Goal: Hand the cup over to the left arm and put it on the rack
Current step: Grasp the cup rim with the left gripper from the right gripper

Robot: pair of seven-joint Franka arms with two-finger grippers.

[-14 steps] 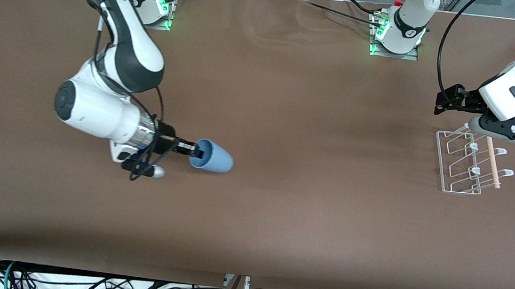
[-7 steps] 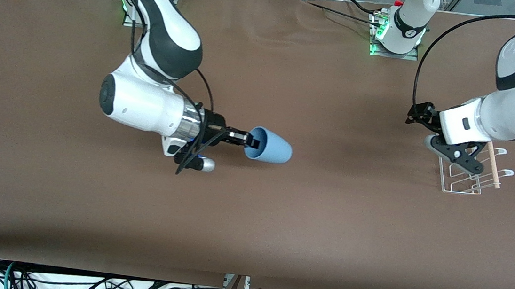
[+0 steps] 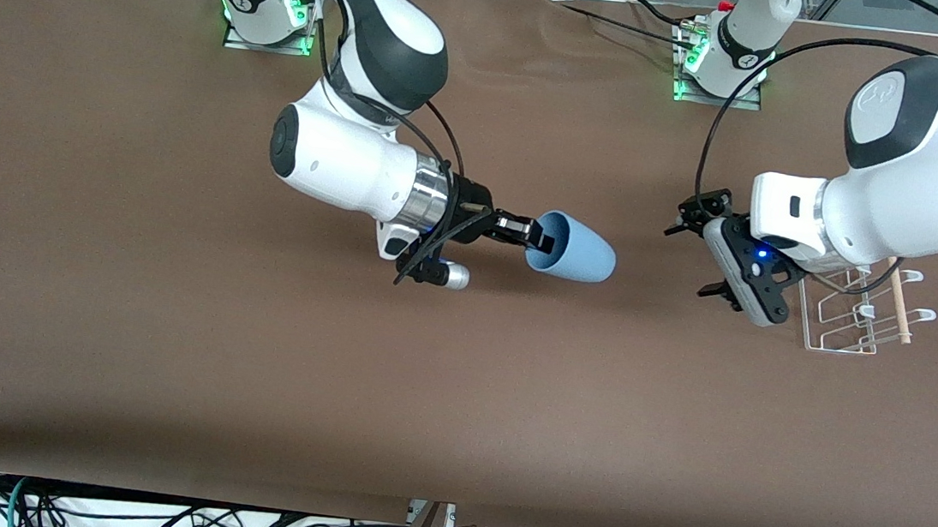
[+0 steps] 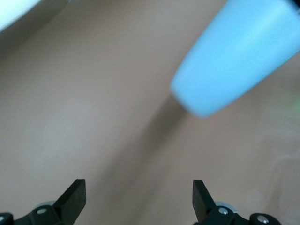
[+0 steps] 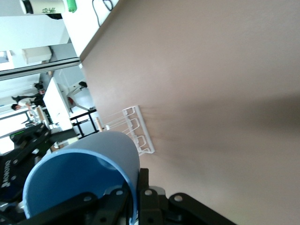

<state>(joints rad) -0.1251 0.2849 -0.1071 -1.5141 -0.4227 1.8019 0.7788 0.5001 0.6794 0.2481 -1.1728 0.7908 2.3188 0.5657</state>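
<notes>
The cup (image 3: 571, 247) is held on its side above the table (image 3: 167, 355) by the right gripper (image 3: 539, 237), which is clamped on its rim, base pointed toward the left gripper (image 3: 698, 255). The left gripper is spread wide, apart from the cup, beside the rack (image 3: 860, 310).

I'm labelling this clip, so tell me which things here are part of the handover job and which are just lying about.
Part of the job:
cup, held sideways by its rim in the right gripper
left gripper, open, facing the cup's base
rack, toward the left arm's end of the table

Just lying about:
loose cables below the table edge
</notes>
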